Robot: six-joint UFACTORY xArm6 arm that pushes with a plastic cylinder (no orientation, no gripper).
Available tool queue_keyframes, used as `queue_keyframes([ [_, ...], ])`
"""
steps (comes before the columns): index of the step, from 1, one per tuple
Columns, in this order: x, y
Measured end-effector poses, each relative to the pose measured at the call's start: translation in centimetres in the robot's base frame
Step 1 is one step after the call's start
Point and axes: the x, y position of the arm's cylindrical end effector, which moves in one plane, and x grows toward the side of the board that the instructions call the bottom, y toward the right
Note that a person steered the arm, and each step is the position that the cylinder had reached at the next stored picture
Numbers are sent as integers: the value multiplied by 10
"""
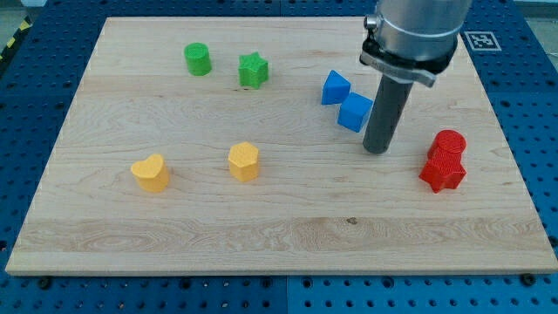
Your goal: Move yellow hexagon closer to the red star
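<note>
Your tip (377,150) rests on the wooden board (288,235), just to the view's right of the lower blue block (355,112), close to it or touching; you cannot tell which. The rod has no fingers to open or close, so it grips nothing; it is a plain dark rod standing almost upright, dropping from a silver collar at the view's top right.

Count outward from there and you get eight blocks, two of each colour. Two blue: that lower one and a second blue block (335,87) up and to the view's left, the pair meeting at a corner. Two red: a red cylinder (450,143) sitting right against the red star (443,173) below it, both to the view's right of your tip. Two green, near the view's top left: a green star (253,70) and a green cylinder (198,58), apart from each other. Two yellow: the yellow hexagon (244,161), left of centre and well apart from the red star, and a yellow heart (150,173) further to the view's left.

No containers show; every block stands directly on the board, which lies on a blue perforated table (26,113).
</note>
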Motion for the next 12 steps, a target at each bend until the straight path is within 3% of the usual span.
queue_keyframes([
  [2,-60,-36],
  [4,-38,-38],
  [5,-35,-86],
  [6,-19,-159],
  [7,11,-183],
  [8,48,-167],
  [9,53,-119],
  [10,49,-145],
  [12,101,-194],
])
